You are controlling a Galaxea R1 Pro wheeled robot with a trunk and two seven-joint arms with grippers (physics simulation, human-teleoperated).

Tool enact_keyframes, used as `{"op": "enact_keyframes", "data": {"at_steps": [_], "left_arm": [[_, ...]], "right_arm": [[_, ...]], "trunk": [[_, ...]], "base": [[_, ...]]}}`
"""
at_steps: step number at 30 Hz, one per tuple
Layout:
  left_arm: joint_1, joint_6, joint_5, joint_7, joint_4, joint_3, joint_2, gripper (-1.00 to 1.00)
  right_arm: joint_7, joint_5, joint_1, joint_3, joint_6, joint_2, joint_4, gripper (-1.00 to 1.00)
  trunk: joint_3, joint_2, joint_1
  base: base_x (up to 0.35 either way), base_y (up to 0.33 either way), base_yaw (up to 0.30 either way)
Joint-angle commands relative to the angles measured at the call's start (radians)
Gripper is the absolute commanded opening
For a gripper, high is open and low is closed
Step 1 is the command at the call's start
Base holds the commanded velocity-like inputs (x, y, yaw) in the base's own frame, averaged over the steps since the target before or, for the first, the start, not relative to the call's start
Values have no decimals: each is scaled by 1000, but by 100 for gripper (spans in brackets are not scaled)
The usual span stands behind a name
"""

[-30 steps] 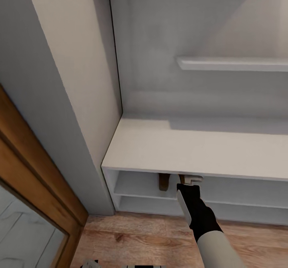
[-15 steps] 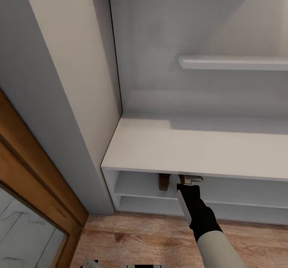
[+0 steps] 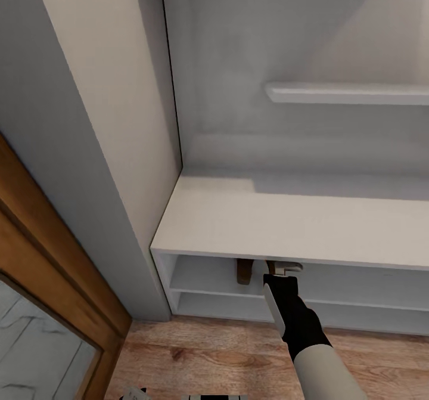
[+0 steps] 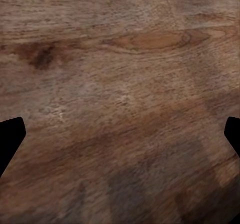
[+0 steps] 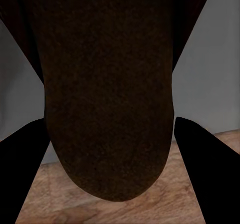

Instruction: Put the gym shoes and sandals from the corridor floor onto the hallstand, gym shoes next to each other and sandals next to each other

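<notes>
The right fingers [image 5: 200, 169] stand one on each side of a dark brown sandal [image 5: 107, 93], whose rounded sole lies between them; they look clamped on it, though the contact itself is hard to make out. In the head view the right gripper [image 3: 285, 267] reaches under the top board of the white hallstand [image 3: 286, 224], into the upper open tier, and another sandal [image 3: 243, 270] stands just beside it on that shelf. A white wall shelf [image 3: 348, 94] hangs above the unit. The left fingers [image 4: 10, 139] are spread wide apart with nothing between them, facing the wood-plank corridor floor [image 4: 120, 83]. A wooden door frame [image 3: 53, 269] stands to the left of the hallstand.
</notes>
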Motion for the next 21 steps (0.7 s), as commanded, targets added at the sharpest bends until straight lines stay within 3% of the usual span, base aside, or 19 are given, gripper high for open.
{"op": "enact_keyframes", "data": {"at_steps": [1, 21], "left_arm": [[0, -5, -4, -4, 1, 3, 0, 100], [0, -6, -3, -4, -1, 4, 0, 100]], "right_arm": [[-1, 1, 0, -2, 5, 1, -1, -100], [-1, 1, 0, -3, 5, 1, -1, -100]], "trunk": [[-1, 0, 0], [-1, 0, 0]], "base": [[0, 0, 0], [39, 7, 0]]}}
